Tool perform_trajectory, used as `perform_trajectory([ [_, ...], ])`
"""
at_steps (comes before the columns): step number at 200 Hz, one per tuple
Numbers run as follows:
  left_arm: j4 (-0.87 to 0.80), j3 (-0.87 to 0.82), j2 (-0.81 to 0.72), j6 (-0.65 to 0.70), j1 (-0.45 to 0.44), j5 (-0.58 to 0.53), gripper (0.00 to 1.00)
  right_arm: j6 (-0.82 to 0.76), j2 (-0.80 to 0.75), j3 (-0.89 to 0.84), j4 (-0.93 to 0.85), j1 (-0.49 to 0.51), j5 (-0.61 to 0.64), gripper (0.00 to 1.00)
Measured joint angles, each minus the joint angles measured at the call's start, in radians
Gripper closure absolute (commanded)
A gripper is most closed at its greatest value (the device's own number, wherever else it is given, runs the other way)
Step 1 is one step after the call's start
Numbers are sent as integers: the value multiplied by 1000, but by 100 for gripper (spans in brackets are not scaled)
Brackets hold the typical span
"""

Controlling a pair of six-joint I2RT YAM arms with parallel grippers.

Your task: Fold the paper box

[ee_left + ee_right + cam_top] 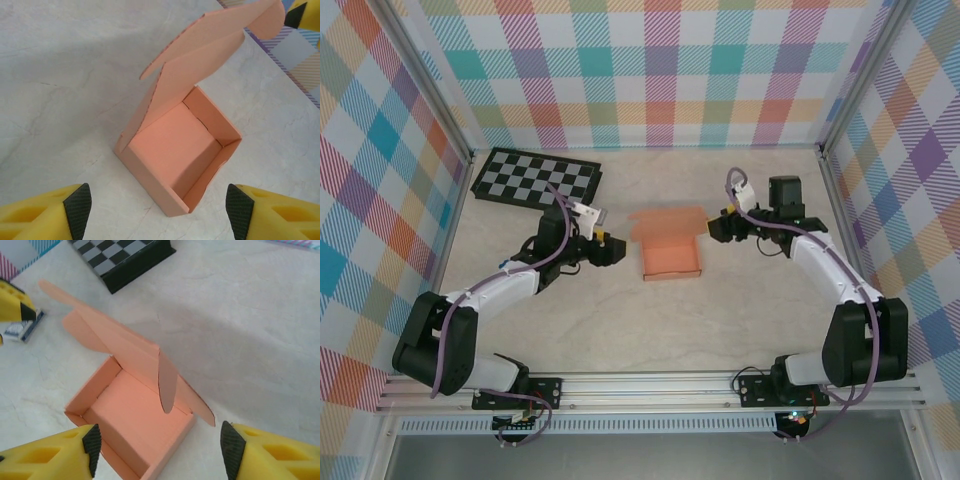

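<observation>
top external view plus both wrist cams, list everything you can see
paper box: one, salmon-orange, middle of the table, tray formed, lid flap standing open
checkerboard: one, black and grey, far left of the table
table: one, pale marbled top
walls: three, multicolour plaid, left, back and right
left gripper: one, yellow fingers with black pads, left of the box, open, empty
right gripper: one, same colours, right of the box, open, empty
</observation>
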Motion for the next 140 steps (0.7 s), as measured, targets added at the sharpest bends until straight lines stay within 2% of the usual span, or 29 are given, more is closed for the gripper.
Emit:
perform_trajectory([
  [24, 16, 0, -8, -37, -6, -28, 27, 189, -19, 57, -61, 0, 36, 36],
  [47, 16, 0, -19, -53, -26, -45, 27, 301, -38, 60, -132, 0, 33, 34],
  [53, 16, 0, -21, -58, -31, -44, 27, 320, -34, 66, -156, 0, 29, 29],
  [62, 15, 0, -23, -63, -36, -44, 27, 347, -23, 79, -189, 0, 14, 16],
  [70, 12, 0, -23, -66, -37, -44, 27, 365, -13, 91, -211, 0, -3, 14],
  [101, -26, 10, -25, -77, -37, -44, 24, 360, 10, 146, -272, 0, -59, 14],
  [140, -36, 70, -31, -143, -37, -16, 19, 271, 99, 256, -322, 0, -76, 13],
])
